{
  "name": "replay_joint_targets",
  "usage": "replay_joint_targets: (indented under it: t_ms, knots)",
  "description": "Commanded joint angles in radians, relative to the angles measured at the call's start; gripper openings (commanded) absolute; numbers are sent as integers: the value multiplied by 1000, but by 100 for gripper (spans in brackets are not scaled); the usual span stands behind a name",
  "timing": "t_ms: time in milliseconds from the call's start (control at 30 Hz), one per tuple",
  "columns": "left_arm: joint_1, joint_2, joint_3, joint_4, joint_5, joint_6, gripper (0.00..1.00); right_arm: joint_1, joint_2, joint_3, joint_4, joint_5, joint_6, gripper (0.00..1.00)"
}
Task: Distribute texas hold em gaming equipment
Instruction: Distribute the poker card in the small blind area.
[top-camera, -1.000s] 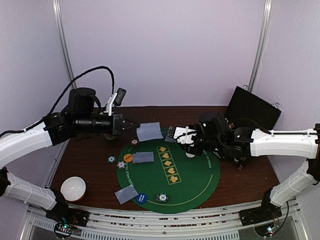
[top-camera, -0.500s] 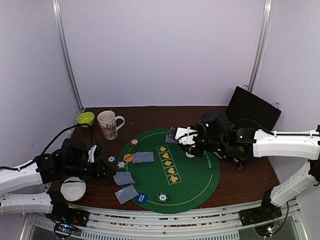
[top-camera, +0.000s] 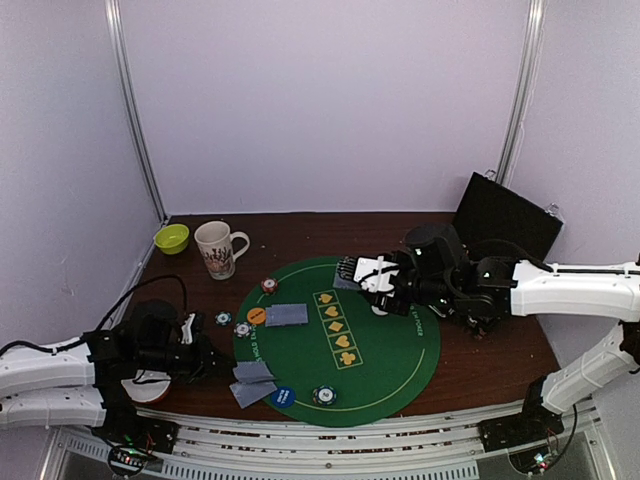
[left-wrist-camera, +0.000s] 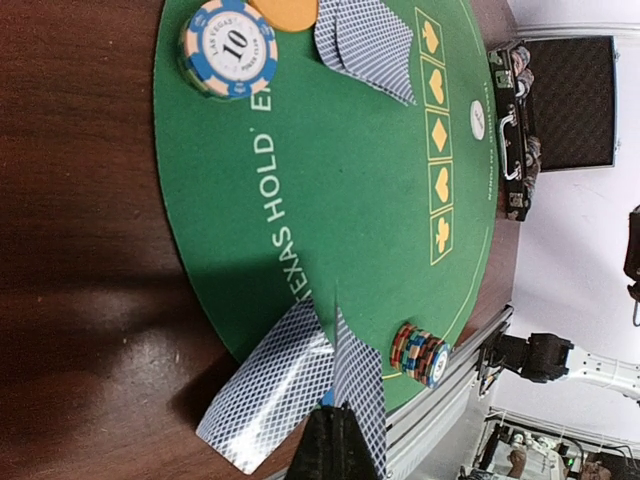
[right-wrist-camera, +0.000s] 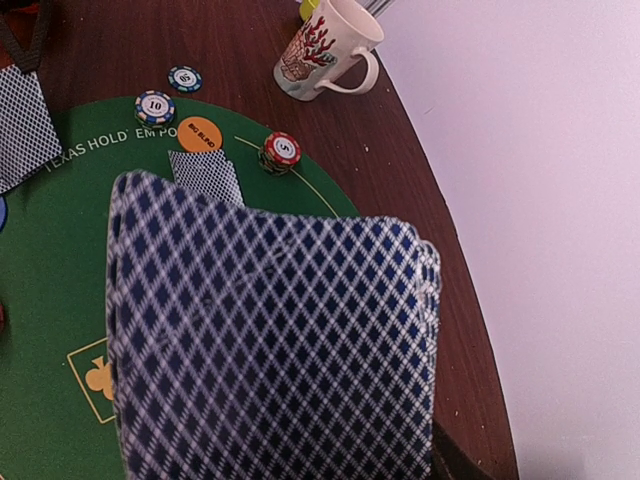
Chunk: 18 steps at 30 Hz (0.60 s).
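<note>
Left gripper (top-camera: 212, 362) low at near-left rim of green mat (top-camera: 385, 375), jaws closed flat, tips at two overlapping cards (top-camera: 252, 381), grip on them unclear, right gripper (top-camera: 356, 271) above mat's far side, jaws clamped on card deck (right-wrist-camera: 270, 340)

A robotics lab test cell; plain lilac panels (top-camera: 330, 100) on aluminium posts (top-camera: 135, 110) enclose a dark wooden tabletop (top-camera: 490, 360); slotted rails (top-camera: 330, 445) carry two arm bases (top-camera: 135, 432), trailing loose cabling (top-camera: 135, 295).
</note>
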Motion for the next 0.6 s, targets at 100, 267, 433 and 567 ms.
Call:
replay_joint_targets:
  t_ms: [100, 267, 433, 567]
  knots:
    - [3, -38, -52, 65, 8, -84, 0, 2, -52, -26, -6, -5, 12, 46]
    - [3, -24, -61, 59, 18, -102, 0, 1, -54, -32, -7, -3, 9, 46]
    - [3, -9, -98, 45, 41, -138, 0, 1, -57, -32, -6, 2, 9, 46]
    - [3, -30, -82, -16, 13, -139, 3, 2, -63, -35, -9, 7, 6, 46]
